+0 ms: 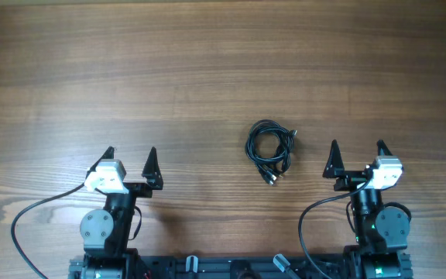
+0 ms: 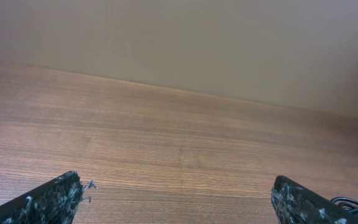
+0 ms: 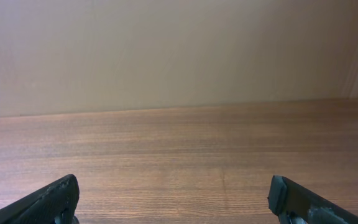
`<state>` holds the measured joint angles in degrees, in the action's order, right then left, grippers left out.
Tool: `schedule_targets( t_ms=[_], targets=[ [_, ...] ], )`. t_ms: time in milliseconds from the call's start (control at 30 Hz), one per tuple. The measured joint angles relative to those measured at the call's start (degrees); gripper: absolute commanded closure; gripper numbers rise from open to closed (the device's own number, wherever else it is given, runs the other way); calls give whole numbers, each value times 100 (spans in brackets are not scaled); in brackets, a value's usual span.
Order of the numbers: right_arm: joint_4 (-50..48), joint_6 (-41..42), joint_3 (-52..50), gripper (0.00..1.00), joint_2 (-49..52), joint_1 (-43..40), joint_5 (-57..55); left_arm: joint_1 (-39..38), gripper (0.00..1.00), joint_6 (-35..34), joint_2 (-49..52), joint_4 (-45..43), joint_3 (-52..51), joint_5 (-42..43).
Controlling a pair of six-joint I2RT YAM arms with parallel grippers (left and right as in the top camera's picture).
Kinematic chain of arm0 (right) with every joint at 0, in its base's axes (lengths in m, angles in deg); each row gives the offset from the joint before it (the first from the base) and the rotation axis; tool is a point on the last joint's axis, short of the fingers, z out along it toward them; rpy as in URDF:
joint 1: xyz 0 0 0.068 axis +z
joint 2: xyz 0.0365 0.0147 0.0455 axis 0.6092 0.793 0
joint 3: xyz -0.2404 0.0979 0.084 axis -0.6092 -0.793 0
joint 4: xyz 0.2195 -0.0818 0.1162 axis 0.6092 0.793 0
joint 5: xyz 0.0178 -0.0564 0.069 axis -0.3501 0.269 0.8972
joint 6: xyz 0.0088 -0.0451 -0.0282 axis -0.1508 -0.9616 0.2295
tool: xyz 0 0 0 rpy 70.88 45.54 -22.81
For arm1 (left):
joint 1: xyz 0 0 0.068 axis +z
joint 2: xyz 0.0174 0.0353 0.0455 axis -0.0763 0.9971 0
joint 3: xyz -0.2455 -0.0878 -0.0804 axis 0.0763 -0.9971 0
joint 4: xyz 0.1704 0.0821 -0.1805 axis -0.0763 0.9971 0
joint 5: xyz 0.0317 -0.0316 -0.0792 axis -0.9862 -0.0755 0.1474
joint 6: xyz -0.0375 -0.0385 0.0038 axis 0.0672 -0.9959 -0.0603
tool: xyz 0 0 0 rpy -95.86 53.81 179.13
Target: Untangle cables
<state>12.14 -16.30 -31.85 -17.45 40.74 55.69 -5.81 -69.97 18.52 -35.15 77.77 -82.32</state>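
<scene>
A: Where do the cables (image 1: 270, 150) lie?
B: Coiled in one small bundle on the wooden table (image 1: 207, 62), right of centre, toward the robot's edge.
A: And the grippers?
B: Left gripper (image 1: 130, 155) and right gripper (image 1: 357, 147) both gape wide, empty, flanking the bundle; the right is nearer.

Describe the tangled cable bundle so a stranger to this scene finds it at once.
Start at the brown wooden table, near edge, where two black-fingered white grippers sit: left gripper and right gripper. Between them, closer to the right one, lies a small coil of thin black cables with plug tips. Unlike the thicker black leads looping from the arm bases, it is attached to nothing.
</scene>
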Motion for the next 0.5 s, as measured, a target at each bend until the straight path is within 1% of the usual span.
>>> schedule_targets(
  t_ms=[500],
  targets=[
    [0, 0, 0, 0, 0, 0, 0, 0, 0, 2, 0, 2, 0, 0]
  ],
)
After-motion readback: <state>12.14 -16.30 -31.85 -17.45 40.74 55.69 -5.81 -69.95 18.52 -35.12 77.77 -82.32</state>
